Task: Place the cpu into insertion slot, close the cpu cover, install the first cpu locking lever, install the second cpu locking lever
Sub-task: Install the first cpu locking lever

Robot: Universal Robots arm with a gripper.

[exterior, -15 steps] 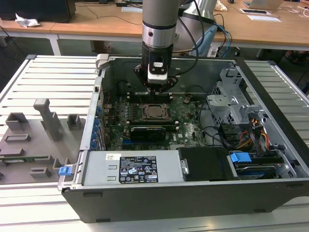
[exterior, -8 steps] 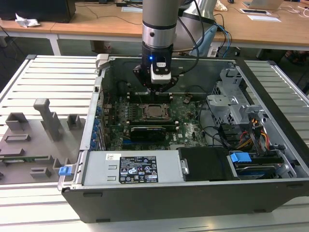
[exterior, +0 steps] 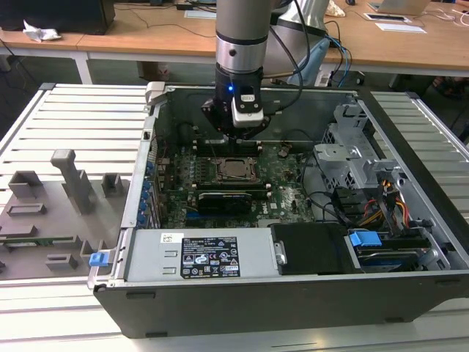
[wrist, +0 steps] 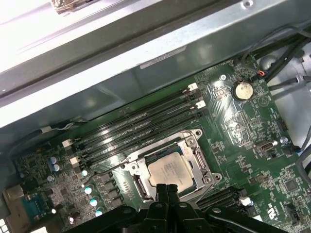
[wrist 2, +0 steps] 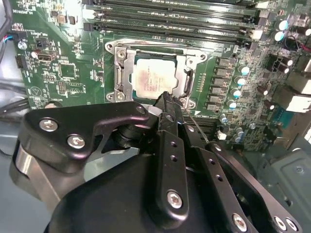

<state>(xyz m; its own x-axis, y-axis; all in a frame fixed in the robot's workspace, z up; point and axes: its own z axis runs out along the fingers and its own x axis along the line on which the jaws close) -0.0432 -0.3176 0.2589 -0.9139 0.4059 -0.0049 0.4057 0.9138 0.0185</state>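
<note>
- Hanging low inside the open computer case (exterior: 410, 220), the gripper (exterior: 234, 136) sits over the green motherboard (exterior: 286, 192).
- Fingers are pinched together and narrow. Both wrist views show the fingertips (wrist 2: 167, 110) closed up with nothing visible between them.
- The tips hover at the edge of the insertion slot (wrist 2: 112, 47), at one side of its metal rim. I can't tell whether they touch it.
- The cpu (wrist 2: 153, 80) is seated in the slot, lying flat with its silver top facing up. It is also visible in the exterior view, in front of the gripper.
- The cpu cover (wrist 2: 122, 77) is down flat around the chip, and the chip's top shows through the cover's window.
- A thin wire lever (wrist 2: 197, 124) runs past the fingers on one side of the socket. I can't tell whether it is latched.
- The memory slots (wrist: 136, 121) run in long black rows on both sides of the socket.
- A coin battery (wrist: 243, 90) sits on the board, well apart from the socket.
- A black card (exterior: 223, 198) stands in the board just in front of the socket in the exterior view.
- The power supply (exterior: 209, 257) is at the near wall of the case.
- A grey fixture tray (exterior: 69, 183) sits outside the case, on the exterior view's left.
</note>
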